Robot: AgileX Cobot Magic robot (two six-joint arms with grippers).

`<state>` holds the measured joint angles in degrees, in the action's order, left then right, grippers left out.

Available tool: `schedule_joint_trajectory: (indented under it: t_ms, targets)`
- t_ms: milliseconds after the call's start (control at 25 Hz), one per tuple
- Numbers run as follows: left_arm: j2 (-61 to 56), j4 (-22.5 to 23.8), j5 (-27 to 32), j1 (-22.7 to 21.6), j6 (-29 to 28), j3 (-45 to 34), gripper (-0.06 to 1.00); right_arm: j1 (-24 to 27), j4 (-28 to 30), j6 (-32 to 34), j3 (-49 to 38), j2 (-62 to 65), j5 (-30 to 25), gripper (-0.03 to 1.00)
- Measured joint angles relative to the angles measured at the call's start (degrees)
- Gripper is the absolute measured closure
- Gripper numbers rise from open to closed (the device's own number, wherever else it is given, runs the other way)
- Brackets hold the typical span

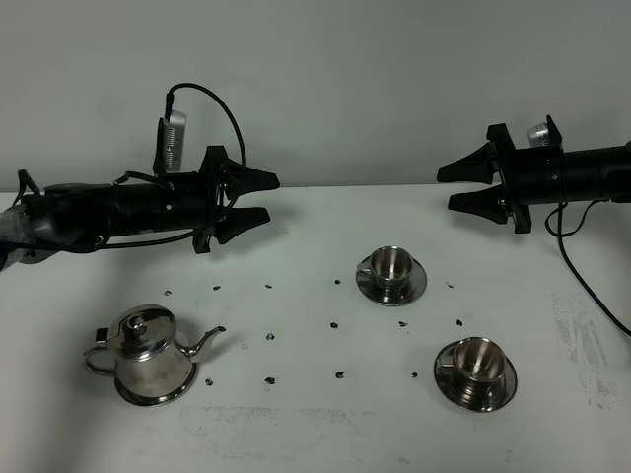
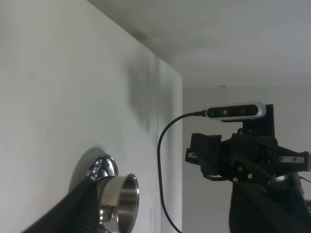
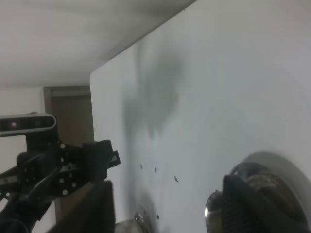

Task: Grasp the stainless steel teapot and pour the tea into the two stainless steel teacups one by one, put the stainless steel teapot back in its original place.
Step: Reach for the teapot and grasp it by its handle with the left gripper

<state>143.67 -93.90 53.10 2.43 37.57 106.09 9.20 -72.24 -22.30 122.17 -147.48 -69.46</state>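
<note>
Left hand (image 1: 271,197) agape — its wrist camera sees one teacup (image 2: 121,191), overhead both.

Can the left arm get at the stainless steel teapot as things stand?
Likely yes: the left tool hangs open, and the teapot stands alone on that side, with nothing between them.

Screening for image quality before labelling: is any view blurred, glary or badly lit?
Exterior high: sharp, evenly lit, soft shadows, mild reflections on the stainless steel teapot. Left wrist: tilted, a teacup fairly sharp, the near finger a dark blur. Right wrist: softest, both fingers blurred, a smudgy shadow on the table.
</note>
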Motion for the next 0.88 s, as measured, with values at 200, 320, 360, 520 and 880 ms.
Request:
schedule_joint_trajectory:
  t_ms: [200, 320, 360, 520, 880]
  targets:
    - [0.0, 0.0, 0.0, 0.0, 0.0, 0.0, 0.36, 0.0, 0.0, 0.0, 0.0, 0.0, 0.0, 0.49]
    - [0.0, 0.0, -0.1, 0.0, 2.2, 0.0, 0.36, 0.0, 0.0, -1.0, 0.0, 0.0, 0.0, 0.49]
    - [0.0, 0.0, -0.1, 0.0, 3.4, 0.0, 0.36, 0.0, 0.0, -2.0, 0.0, 0.0, 0.0, 0.49]
    - [0.0, 1.0, -0.2, 0.0, 9.7, 1.9, 0.36, 0.0, 1.8, -8.5, 2.7, -0.2, 0.0, 0.49]
    - [-1.8, 34.5, -0.9, 0.8, 9.4, 18.4, 0.38, 0.0, 28.2, -7.4, 21.2, -0.4, -0.1, 0.54]
